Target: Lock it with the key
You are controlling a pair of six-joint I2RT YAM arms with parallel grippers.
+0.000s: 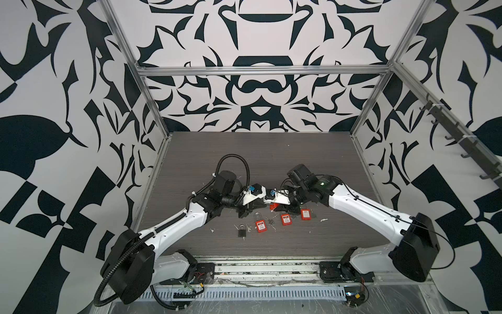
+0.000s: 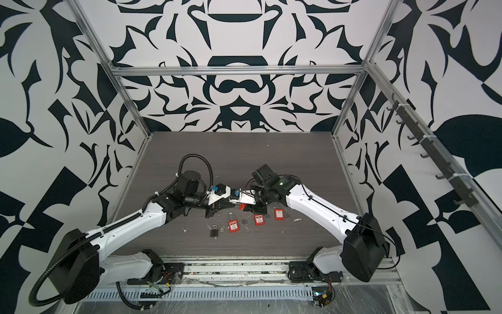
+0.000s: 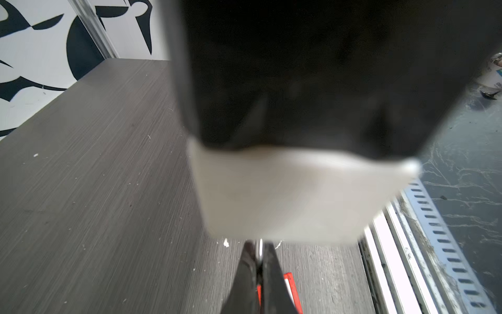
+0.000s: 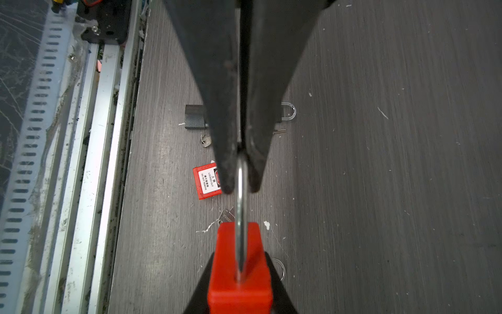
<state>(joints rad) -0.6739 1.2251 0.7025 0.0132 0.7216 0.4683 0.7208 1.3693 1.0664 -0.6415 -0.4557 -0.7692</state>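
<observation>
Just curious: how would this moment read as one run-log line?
right end effector: shut on red padlock body | left end effector: shut on padlock shackle

The grey table (image 1: 271, 152) bears a black padlock (image 1: 241, 232), three red padlocks (image 1: 260, 227) (image 1: 285, 219) (image 1: 306, 214), loose keys (image 1: 270, 220) and white scraps (image 1: 323, 220).

Red padlock (image 4: 239, 261) base (far end) cropped

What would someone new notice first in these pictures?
Bold black-and-white patterned walls enclose the grey wood-grain table. At mid-table the two white robot arms meet, the left gripper shut on the silver shackle of a red plastic padlock. Three more red padlocks and a small black padlock lie loose nearer the arms' bases.
</observation>
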